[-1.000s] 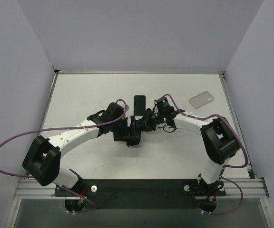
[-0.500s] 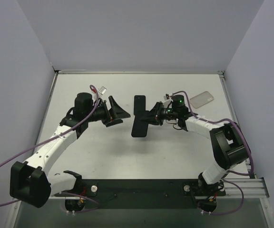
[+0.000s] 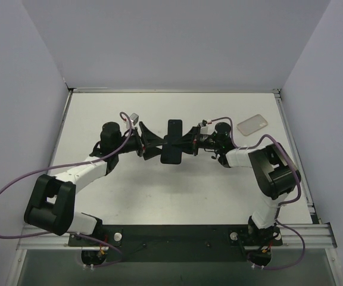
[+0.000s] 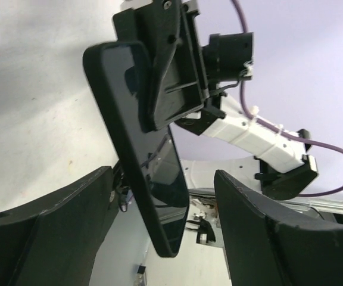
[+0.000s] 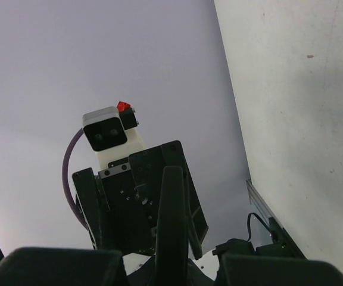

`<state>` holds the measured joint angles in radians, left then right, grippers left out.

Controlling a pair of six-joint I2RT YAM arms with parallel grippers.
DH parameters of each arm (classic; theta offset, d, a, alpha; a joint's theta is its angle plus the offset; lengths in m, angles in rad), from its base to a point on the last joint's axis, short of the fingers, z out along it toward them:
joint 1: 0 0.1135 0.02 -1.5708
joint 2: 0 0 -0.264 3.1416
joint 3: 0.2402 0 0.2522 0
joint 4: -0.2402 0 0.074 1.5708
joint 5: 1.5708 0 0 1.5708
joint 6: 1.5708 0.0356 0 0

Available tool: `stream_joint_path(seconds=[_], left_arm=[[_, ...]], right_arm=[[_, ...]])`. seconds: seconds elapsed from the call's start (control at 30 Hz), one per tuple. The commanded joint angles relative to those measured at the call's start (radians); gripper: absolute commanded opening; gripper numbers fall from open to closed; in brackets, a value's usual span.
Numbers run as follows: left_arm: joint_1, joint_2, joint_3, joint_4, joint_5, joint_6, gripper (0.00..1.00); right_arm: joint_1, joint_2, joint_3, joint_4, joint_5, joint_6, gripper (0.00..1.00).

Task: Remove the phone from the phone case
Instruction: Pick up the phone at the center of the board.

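**Left claw** (image 3: pixel 153 144): black, two fingers spread wide, holding nothing. It faces right, toward the phone.

**Black glossy slab-shaped phone** (image 4: pixel 159 190): held off the tabletop at mid-table, between the two claws and just right of the left one. Its long axis runs roughly near-to-far, across the line joining the claws. In the left wrist view its free end looks to reach in between the spread fingers. Whether a dark case is on it cannot be told.

**Right claw** (image 3: pixel 183 147): pinches the phone flat across its faces at one end, so this arm bears it.

**Flat black rectangle** (image 3: pixel 175 127): lies on the tabletop just beyond the claws.

**Translucent rounded phone case** (image 3: pixel 252 124): lies far right, well apart.

**White matte tabletop** (image 3: pixel 219 190): sparsely occupied.

**Pale grey-lilac walls** (image 3: pixel 177 42): enclose three sides.
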<state>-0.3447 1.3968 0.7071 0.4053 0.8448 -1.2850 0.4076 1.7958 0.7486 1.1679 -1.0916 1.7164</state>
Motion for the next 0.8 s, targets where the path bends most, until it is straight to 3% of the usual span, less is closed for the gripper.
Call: stream_joint_path(seconds=[0.0, 0.27, 0.5, 0.6, 0.77], left_arm=[[-0.002, 0.013, 0.005, 0.296, 0.031, -0.134, 0.77], [-0.051, 0.083, 0.022, 0.280, 0.034, -0.114, 0.63], [-0.097, 0.122, 0.035, 0.328, 0.017, -0.140, 0.48], [-0.100, 0.130, 0.028, 0.359, 0.016, -0.157, 0.36], [-0.100, 0.128, -0.001, 0.406, 0.007, -0.183, 0.00]], right_arm=[[0.010, -0.052, 0.015, 0.460, -0.073, 0.042, 0.00], [0.011, -0.099, 0.008, 0.342, -0.091, -0.069, 0.00], [0.010, -0.191, 0.009, 0.032, -0.082, -0.294, 0.00], [0.011, -0.228, 0.020, -0.115, -0.071, -0.403, 0.00], [0.007, -0.272, 0.049, -0.351, -0.044, -0.566, 0.00]])
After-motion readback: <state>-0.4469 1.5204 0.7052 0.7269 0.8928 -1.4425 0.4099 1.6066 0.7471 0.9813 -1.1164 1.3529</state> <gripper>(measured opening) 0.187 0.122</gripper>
